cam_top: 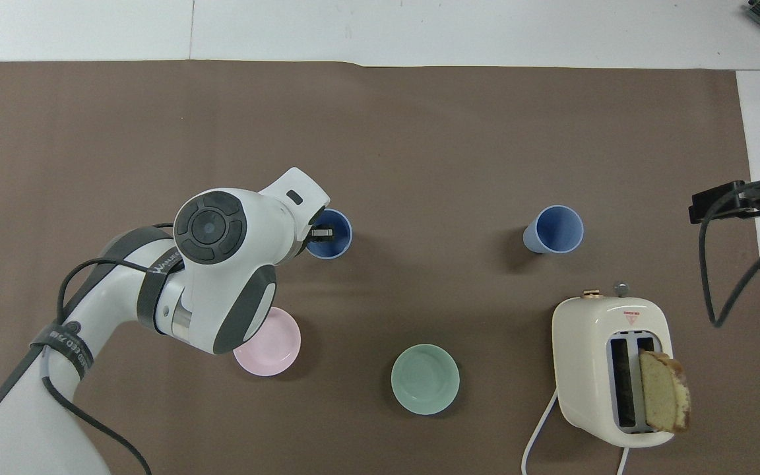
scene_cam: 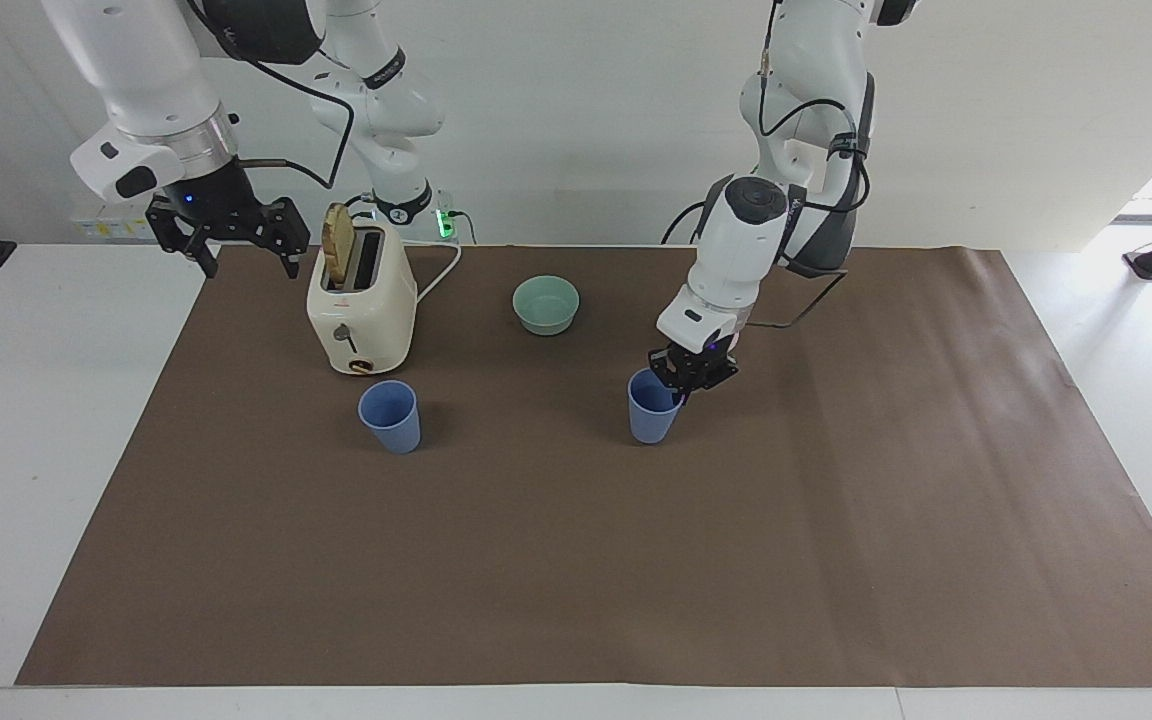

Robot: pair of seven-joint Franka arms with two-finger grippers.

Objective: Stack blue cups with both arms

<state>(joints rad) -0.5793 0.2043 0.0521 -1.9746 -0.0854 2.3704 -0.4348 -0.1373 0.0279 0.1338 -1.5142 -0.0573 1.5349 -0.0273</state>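
One blue cup hangs from my left gripper, which is shut on its rim, one finger inside. The cup is upright and low over the middle of the brown mat; I cannot tell whether it touches the mat. In the overhead view this cup shows at the left gripper. The other blue cup stands upright on the mat beside the toaster, farther from the robots, and shows in the overhead view. My right gripper is open and empty, and waits raised over the mat's edge at the right arm's end.
A cream toaster with a bread slice in one slot stands near the robots. A mint-green bowl sits near the robots at mid-table. A pale pink bowl lies partly under the left arm, hidden in the facing view.
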